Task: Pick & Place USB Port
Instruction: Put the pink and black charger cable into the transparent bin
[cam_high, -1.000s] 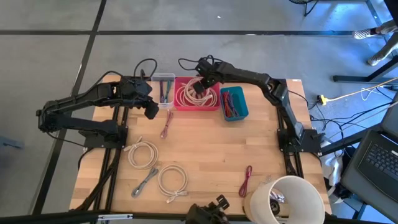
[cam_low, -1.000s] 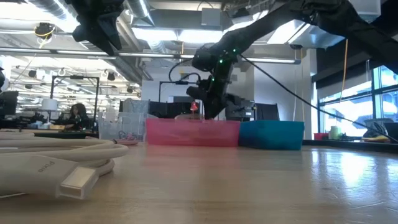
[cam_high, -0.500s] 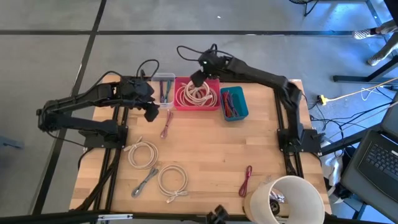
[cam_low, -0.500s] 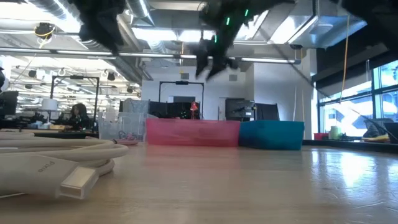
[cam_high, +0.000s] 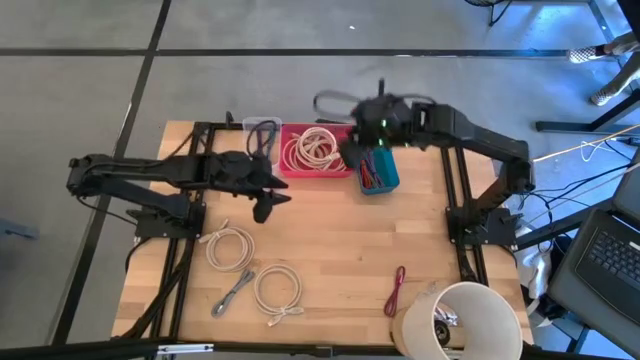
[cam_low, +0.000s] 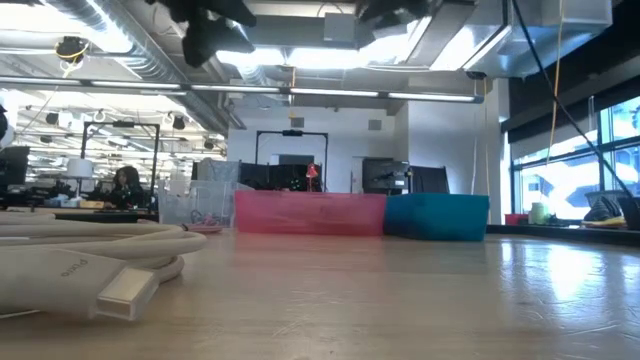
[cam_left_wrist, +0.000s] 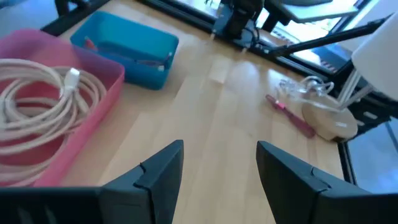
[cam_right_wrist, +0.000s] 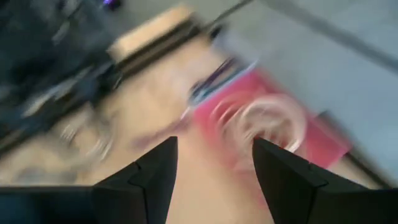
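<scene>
My left gripper (cam_high: 268, 205) (cam_left_wrist: 221, 146) is open and empty. It hangs over the bare wood just near of the pink bin (cam_high: 345, 172). My right gripper (cam_high: 352, 155) (cam_right_wrist: 214, 143) is open and empty, above the gap between the pink bin and the blue bin (cam_high: 390, 182). A white coiled cable (cam_high: 318, 150) (cam_left_wrist: 37, 106) lies in the pink bin. Red cables (cam_high: 372, 165) lie in the blue bin. Two white coiled cables (cam_high: 230, 246) (cam_high: 277, 291), a grey cable (cam_high: 234, 291) and a red cable (cam_high: 396, 290) lie flat on the table.
A clear bin (cam_high: 262, 135) with dark cables stands left of the pink bin, at the far edge. A big white cylinder (cam_high: 460, 320) stands at the near right corner. The bare wood in the table's middle (cam_high: 340, 240) is free room.
My right gripper has risen out of the pink bin and gone toward the table's right and near edges, open and empty. My left gripper has gone from beside the clear bin toward the table's right and near edges, over the bare wood.
</scene>
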